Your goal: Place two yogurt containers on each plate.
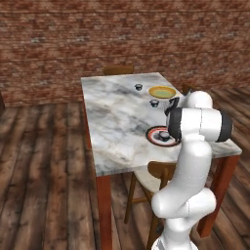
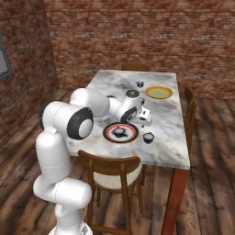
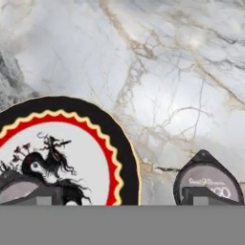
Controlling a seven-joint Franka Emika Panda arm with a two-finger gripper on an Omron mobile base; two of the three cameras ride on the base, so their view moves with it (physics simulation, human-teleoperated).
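The red-rimmed plate (image 2: 110, 136) lies near the table's front edge with one yogurt container (image 2: 119, 132) on its white centre. A second yogurt container (image 2: 148, 137) stands on the marble just right of that plate. Two more yogurt containers (image 1: 138, 87) (image 1: 154, 103) stand on the table left of the yellow-orange plate (image 1: 162, 91), which holds nothing. My gripper (image 2: 146, 121) hangs open above the table, just beyond the red plate's right edge. In the hand view my gripper (image 3: 122, 200) has its tips far apart, with the plate's rim (image 3: 125, 158) between them and the loose container (image 3: 206, 182) by the right tip.
The marble table (image 1: 117, 122) has red legs. One wooden chair (image 2: 110, 172) is tucked in at the near side, another stands at the far end (image 1: 118, 70), and a third at the right side (image 2: 189, 105). A brick wall is behind.
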